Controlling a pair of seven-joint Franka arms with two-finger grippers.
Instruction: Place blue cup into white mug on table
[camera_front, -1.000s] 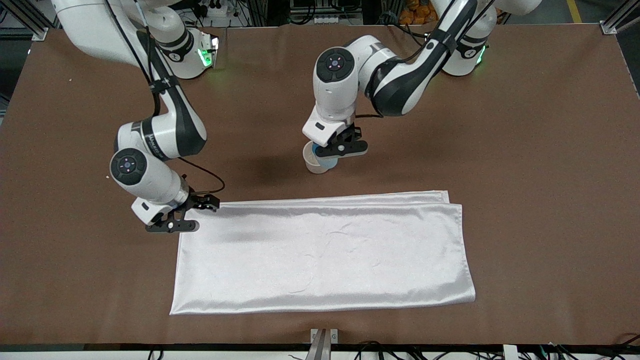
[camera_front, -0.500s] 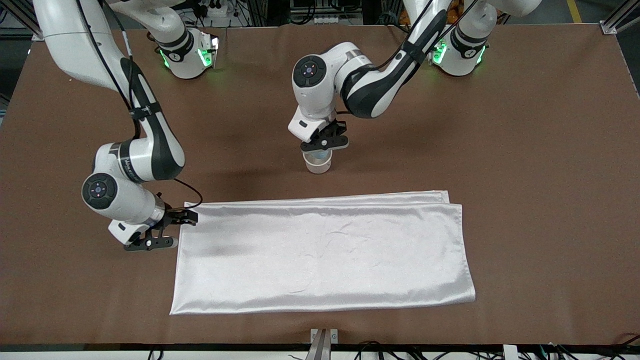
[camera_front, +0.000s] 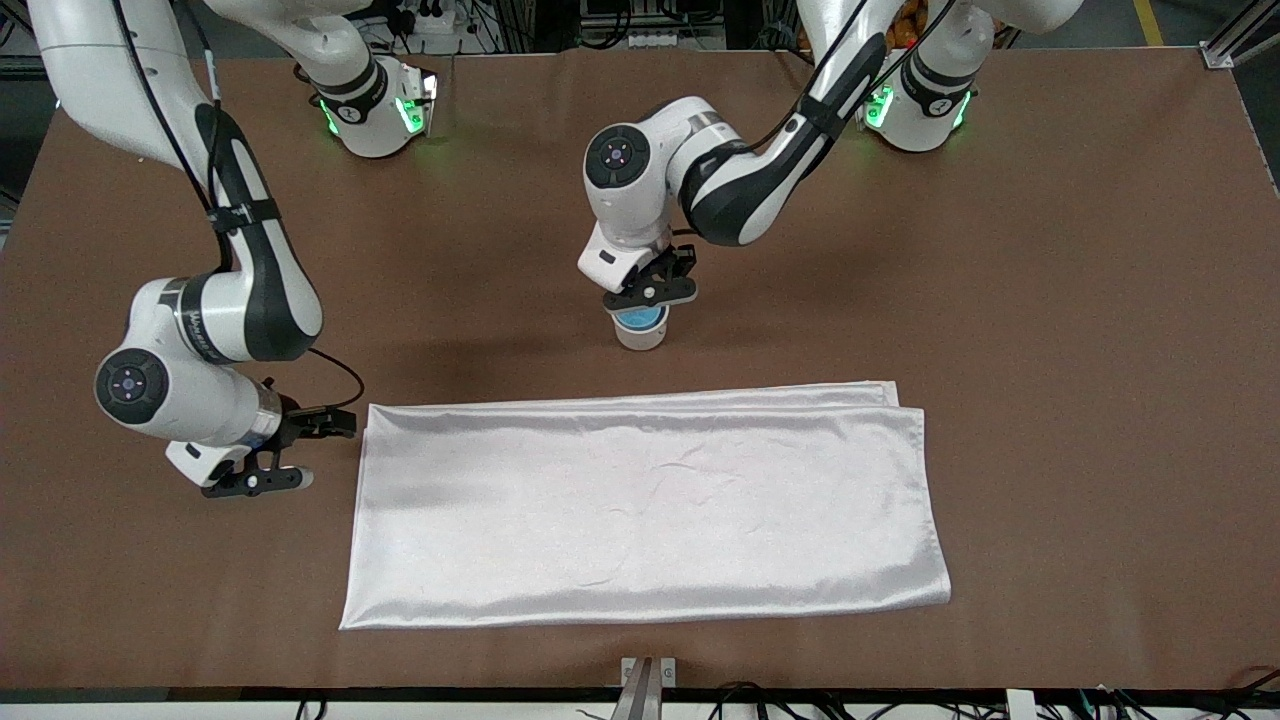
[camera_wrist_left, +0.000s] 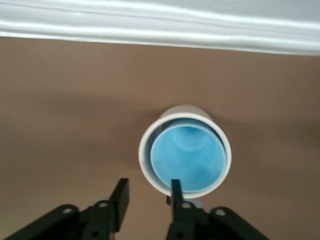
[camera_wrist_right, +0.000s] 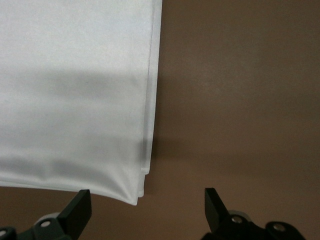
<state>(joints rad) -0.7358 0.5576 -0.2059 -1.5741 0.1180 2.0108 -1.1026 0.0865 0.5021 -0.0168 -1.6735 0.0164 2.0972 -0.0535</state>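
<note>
The blue cup (camera_front: 640, 318) sits inside the white mug (camera_front: 640, 338), which stands upright on the brown table (camera_front: 1050, 300) a little farther from the front camera than the white cloth. In the left wrist view the blue cup (camera_wrist_left: 187, 157) fills the mug's white rim (camera_wrist_left: 145, 160). My left gripper (camera_front: 650, 294) hovers just over the mug's edge, open and empty (camera_wrist_left: 148, 192); one fingertip (camera_wrist_left: 175, 187) overlaps the rim. My right gripper (camera_front: 255, 482) is open and empty (camera_wrist_right: 147, 205), well above the table beside the cloth's corner. The mug's handle is hidden.
A large white satin cloth (camera_front: 650, 500) lies flat in the middle of the table, nearer to the front camera than the mug. Its folded edge shows in the left wrist view (camera_wrist_left: 150, 20) and its corner in the right wrist view (camera_wrist_right: 75, 90).
The left gripper has let go of the blue cup, which now sits in the mug. The right arm has swung away from the cloth's corner toward its own end of the table.
</note>
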